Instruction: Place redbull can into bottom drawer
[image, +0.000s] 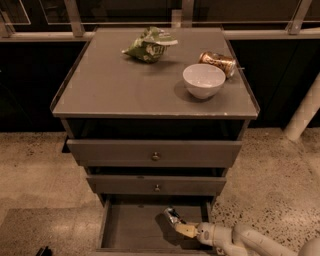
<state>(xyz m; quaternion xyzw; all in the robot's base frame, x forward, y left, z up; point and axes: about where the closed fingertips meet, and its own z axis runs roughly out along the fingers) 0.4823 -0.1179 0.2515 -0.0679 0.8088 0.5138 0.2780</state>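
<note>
The bottom drawer (130, 230) is pulled open at the foot of the cabinet, its flat floor showing. The redbull can (171, 216) is held tilted just above the drawer floor, at its right side. My gripper (180, 225) reaches in from the lower right on a white arm and is shut on the can.
On the cabinet top (110, 85) are a green chip bag (149, 45), a white bowl (203, 80) and a gold-brown can (218, 62) lying on its side. Two knobbed drawers (155, 155) sit above the open one. A white post (305, 110) stands at right on speckled floor.
</note>
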